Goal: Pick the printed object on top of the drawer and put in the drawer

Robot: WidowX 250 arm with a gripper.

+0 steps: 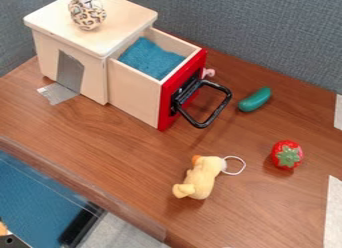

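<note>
Cream, dark-patterned, rounded printed object [87, 13] | atop wooden drawer unit [123, 14] | end effector opening: can't tell

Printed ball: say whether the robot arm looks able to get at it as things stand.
Probably yes. The ball sits on the flat top of the drawer box, with no wall around it, and the yellow toy and strawberry lie well away on the table. The arm's full reach can't be judged.
</note>
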